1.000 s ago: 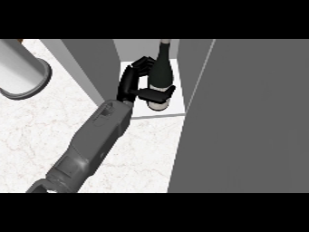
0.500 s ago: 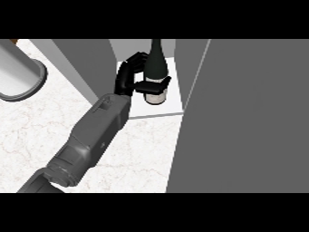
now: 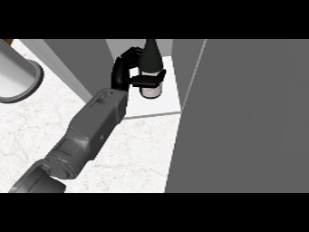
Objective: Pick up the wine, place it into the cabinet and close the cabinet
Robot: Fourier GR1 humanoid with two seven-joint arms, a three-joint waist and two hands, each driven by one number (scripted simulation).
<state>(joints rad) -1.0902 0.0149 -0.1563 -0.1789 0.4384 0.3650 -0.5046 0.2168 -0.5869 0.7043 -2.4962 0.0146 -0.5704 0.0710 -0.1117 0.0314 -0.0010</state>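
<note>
One arm does all the work as we look down: our left forearm runs up from seven o'clock toward twelve, and our left hand [image 3: 124, 72] has its fingers and thumb curled round the wine [image 3: 150, 68], grasping the dark bottle at its body, thumb across the pale label. The wine stands upright, neck pointing to twelve o'clock, its base over the white shelf floor [image 3: 165, 106] inside the cabinet [image 3: 83, 59]; whether it rests on that floor or hangs a touch above we cannot tell from up here. We hold it by the body, we'd say, so that it stays vertical between the grey side walls and doesn't knock either one. At three o'clock the cabinet door [image 3: 257, 113] stands wide, a big grey slab swung toward us, its edge just beside the bottle. Off at ten o'clock a white cylinder [image 3: 9, 72] lies over the marble counter [image 3: 23, 136], well apart from the action. Our right hand shows nowhere. Placing looks nearly done to us; letting go, pulling clear and swinging that door shut remain.
</note>
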